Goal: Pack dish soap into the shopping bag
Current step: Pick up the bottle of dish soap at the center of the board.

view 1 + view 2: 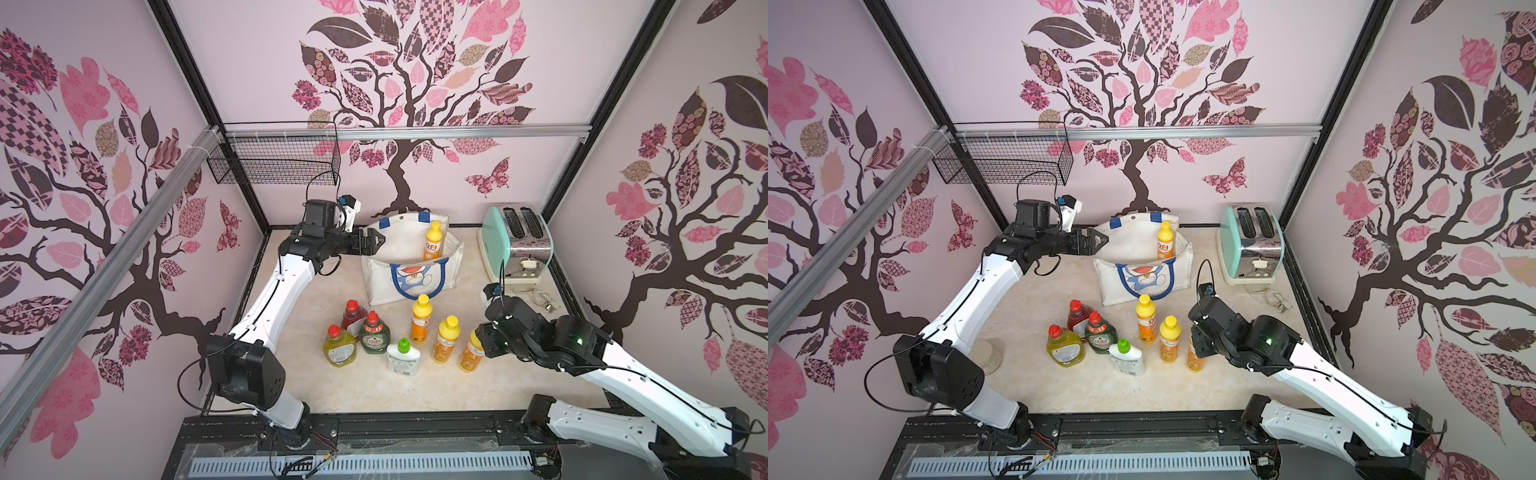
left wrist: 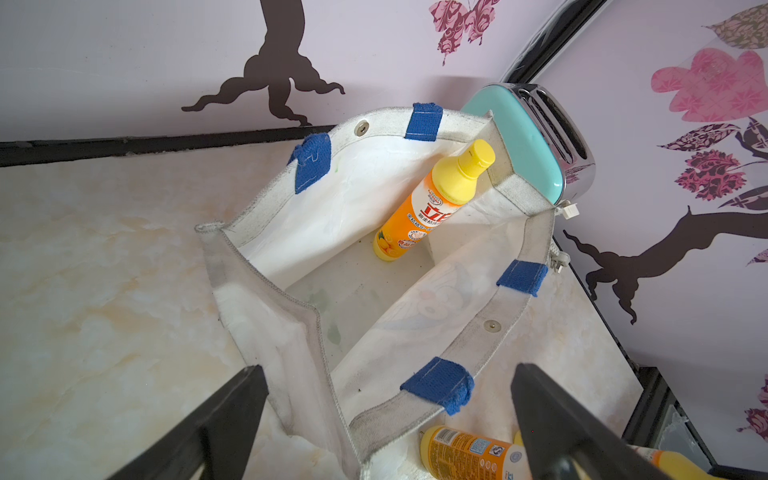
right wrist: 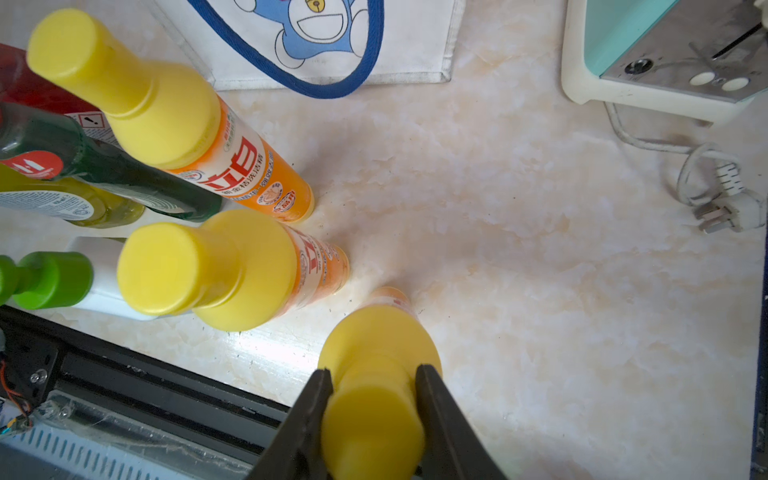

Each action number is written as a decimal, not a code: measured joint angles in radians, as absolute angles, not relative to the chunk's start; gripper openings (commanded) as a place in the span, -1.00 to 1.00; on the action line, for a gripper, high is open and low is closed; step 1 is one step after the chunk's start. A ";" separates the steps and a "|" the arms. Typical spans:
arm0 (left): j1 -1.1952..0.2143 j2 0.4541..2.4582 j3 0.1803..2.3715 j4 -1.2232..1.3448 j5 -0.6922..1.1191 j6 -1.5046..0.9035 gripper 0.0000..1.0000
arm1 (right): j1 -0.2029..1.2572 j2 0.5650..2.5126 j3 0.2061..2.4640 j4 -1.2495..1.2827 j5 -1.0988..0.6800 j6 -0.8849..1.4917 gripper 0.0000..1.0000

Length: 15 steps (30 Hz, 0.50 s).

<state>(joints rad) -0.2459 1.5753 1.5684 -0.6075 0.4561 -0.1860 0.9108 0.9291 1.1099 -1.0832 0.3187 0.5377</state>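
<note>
1. While its base rests on the table (image 1: 478, 386), the gripped orange bottle (image 1: 471, 355) stands upright with its long axis vertical and its yellow cap pointing straight up. We place it at about 5 o'clock from the shopping bag (image 1: 386, 286), at the 3 o'clock end of the bottle group.
2. We see the right gripper (image 3: 374, 370) drawn narrow around that bottle's neck, just under the cap. In the right wrist view its black fingers (image 3: 316, 399) press the neck from opposite sides.
3. We find the shopping bag standing toward the table's 12 o'clock edge, with its mouth open upward and its cat print facing 6 o'clock.
4. Inside the bag, at its 3 o'clock end, the packed orange bottle (image 1: 433, 245) leans with its cap uppermost, close to the end wall.
5. We see the left gripper (image 1: 376, 240) hanging at the bag's 9 o'clock end above the rim. Its fingers are spread wide and hold nothing. Whether they brush the cloth we cannot tell.
6. At 6 o'clock from the bag, two free orange bottles (image 1: 421, 320) (image 1: 444, 343) stand upright.
7. At 9 o'clock from those stand the red bottle (image 1: 353, 318), the dark green bottle (image 1: 375, 336), the yellow-green bottle (image 1: 340, 349) and the white bottle (image 1: 402, 359), all caps up.
8. We note the toaster (image 1: 515, 237) at 3 o'clock from the bag.
</note>
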 measured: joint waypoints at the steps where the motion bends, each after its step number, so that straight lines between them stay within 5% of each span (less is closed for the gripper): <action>1: -0.246 1.576 1.568 -0.607 0.456 -0.186 0.96 | 0.910 0.926 1.103 -1.076 0.330 0.540 -0.44; 15: -0.246 1.579 1.569 -0.609 0.455 -0.186 0.96 | 0.910 1.023 1.156 -1.056 0.392 0.513 -1.00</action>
